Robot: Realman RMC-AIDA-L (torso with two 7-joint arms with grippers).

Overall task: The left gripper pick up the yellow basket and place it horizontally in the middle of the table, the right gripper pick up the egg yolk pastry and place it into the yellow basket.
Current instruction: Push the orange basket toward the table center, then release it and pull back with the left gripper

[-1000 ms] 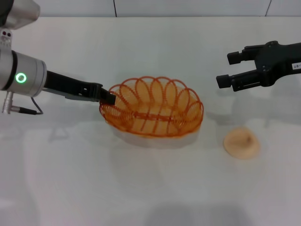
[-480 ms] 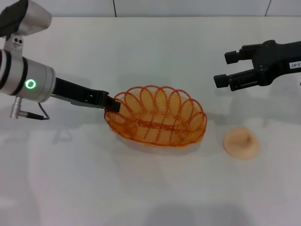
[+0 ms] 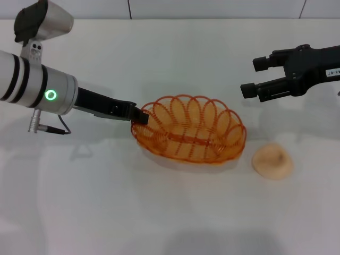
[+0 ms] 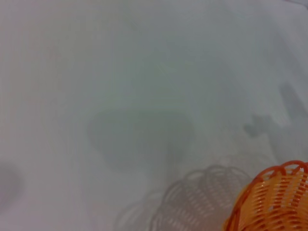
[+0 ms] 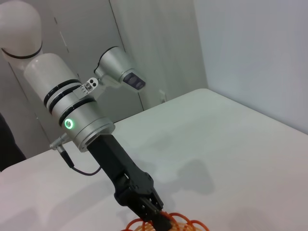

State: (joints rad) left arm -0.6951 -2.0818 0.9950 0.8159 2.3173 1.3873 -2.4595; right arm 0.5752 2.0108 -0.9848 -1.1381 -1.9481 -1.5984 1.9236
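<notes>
The yellow basket (image 3: 189, 130), an oval orange-yellow wire-loop basket, sits near the middle of the white table (image 3: 159, 212) with its long side across the view. My left gripper (image 3: 139, 117) is shut on the basket's left rim; it also shows in the right wrist view (image 5: 156, 215), clamped on the rim. A corner of the basket shows in the left wrist view (image 4: 272, 202). The egg yolk pastry (image 3: 272, 160), a pale tan domed bun, lies on the table just right of the basket. My right gripper (image 3: 254, 77) is open and empty, hovering above and behind the pastry.
The table's back edge meets a grey wall (image 3: 212, 8). Bare table lies in front of the basket and pastry.
My left gripper has carried the basket to the right, toward the table's middle, and set it lower. The right gripper has barely moved. The pastry has not moved.
</notes>
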